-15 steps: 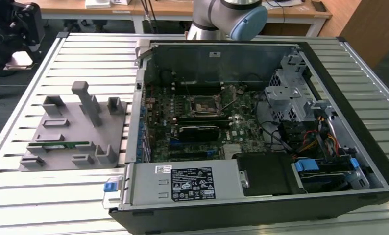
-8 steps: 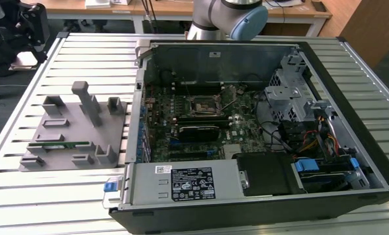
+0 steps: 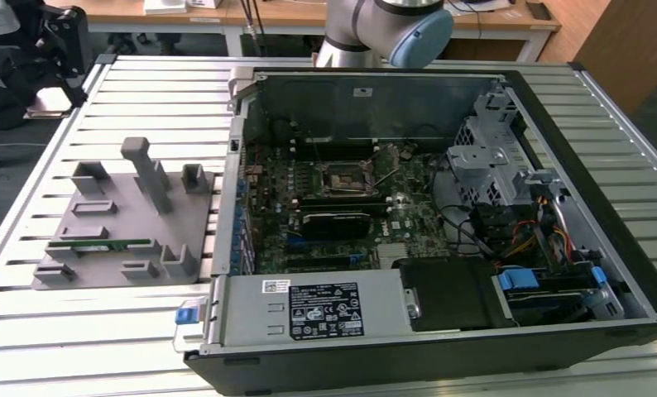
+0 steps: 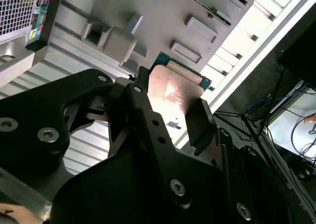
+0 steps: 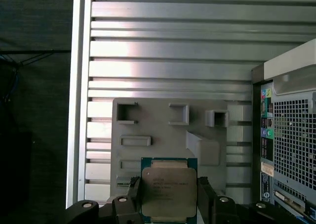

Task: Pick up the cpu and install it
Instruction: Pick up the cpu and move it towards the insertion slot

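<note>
Slatted metal table (image 3: 86,331), wooden desks (image 3: 285,16) behind

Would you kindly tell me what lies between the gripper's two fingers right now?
The cpu lies between the gripper fingers, held at two opposite edges, as both wrist views show; the grey fixture tray is behind it.

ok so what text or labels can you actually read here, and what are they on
Nothing can be read.
cpu lid, held between the fingers: printed lines, too small to read.
black label on the power supply: too small.
white sticker beside it: blurred.
</note>
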Controlling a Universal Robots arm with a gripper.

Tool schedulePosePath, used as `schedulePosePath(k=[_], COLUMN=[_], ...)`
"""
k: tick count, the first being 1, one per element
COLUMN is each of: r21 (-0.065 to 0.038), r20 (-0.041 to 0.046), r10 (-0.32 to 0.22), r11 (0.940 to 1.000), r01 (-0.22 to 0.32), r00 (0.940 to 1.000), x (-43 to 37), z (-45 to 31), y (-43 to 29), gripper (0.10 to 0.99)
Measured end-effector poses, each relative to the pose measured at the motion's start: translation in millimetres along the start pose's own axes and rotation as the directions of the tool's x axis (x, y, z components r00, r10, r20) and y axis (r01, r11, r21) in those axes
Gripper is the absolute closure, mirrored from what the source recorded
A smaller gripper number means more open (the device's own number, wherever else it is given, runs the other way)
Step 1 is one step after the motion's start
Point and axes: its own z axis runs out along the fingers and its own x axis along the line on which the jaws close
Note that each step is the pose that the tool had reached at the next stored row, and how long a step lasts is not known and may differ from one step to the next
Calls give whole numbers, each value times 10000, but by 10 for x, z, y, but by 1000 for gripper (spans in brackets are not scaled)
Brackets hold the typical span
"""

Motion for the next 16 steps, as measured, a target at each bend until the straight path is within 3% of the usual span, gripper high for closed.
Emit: schedulePosePath(k=[16], r21=[-1], r20=[1], r10=[0], r11=[10000], r01=[0], r00=[10000], x=[-175], z=[5], y=[-2], gripper=[545])
